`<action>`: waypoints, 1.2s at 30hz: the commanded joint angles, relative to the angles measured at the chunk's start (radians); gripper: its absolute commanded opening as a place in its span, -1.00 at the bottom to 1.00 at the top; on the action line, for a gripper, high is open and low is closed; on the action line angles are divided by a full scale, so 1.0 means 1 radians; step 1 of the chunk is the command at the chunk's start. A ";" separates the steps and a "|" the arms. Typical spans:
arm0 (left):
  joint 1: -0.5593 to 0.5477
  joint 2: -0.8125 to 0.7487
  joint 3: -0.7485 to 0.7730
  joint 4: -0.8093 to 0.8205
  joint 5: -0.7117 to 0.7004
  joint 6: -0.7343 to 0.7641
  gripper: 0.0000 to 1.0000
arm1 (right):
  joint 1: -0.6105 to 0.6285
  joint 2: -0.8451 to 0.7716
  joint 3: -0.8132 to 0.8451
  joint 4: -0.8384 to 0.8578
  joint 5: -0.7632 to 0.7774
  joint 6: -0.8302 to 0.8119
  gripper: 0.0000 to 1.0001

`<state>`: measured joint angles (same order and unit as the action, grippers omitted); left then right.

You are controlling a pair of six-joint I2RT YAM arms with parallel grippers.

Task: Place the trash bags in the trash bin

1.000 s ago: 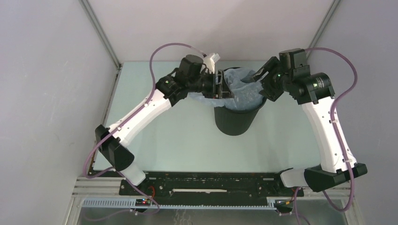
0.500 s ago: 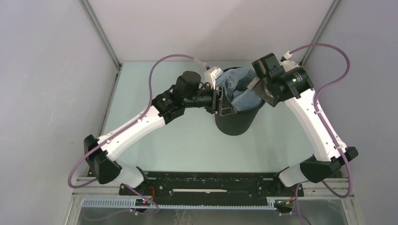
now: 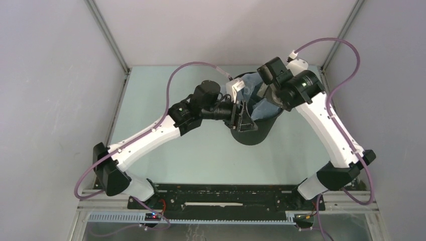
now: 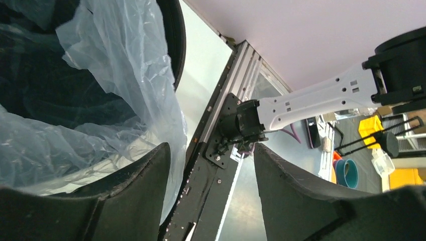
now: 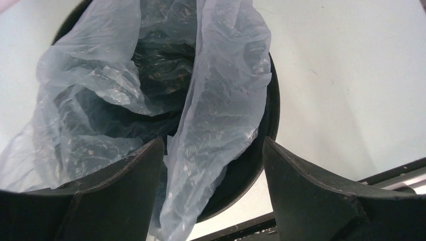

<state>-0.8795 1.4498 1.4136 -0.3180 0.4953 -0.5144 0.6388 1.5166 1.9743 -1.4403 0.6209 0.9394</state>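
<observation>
We judge it nearly done: the trash bag (image 5: 221,100) lies mostly inside the trash bin (image 3: 249,131) by the far edge of the desk (image 3: 166,100), one fold overhanging its rim, left pincer (image 4: 211,186) and right pincer (image 5: 213,191) released

We read no text, labels, brands or numbers in any view. The trash bin (image 3: 249,131) and trash bag (image 5: 221,100) show plain surfaces. The yellow boxes (image 4: 374,129) behind, in the left wrist view, are too blurred to read.
</observation>
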 commanded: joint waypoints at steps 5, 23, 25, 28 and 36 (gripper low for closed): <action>-0.024 -0.009 -0.062 0.011 0.020 0.028 0.37 | 0.028 0.087 0.023 -0.080 0.099 0.014 0.63; 0.010 -0.024 -0.069 0.007 -0.006 0.004 0.53 | -0.126 -0.307 -0.383 0.093 -0.062 -0.097 -0.13; 0.024 -0.039 -0.078 0.007 -0.003 -0.003 0.54 | -0.185 -0.380 -0.487 0.207 -0.131 -0.155 -0.16; 0.044 -0.057 -0.088 0.008 0.001 -0.018 0.57 | -0.267 -0.455 -0.607 0.377 -0.277 -0.277 -0.15; 0.131 -0.186 -0.131 0.044 0.001 -0.135 0.62 | -0.436 -0.433 -0.646 0.489 -0.725 -0.525 0.10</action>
<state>-0.7952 1.3785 1.3117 -0.3229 0.5003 -0.5663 0.2581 1.0698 1.3254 -1.0737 0.1879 0.5877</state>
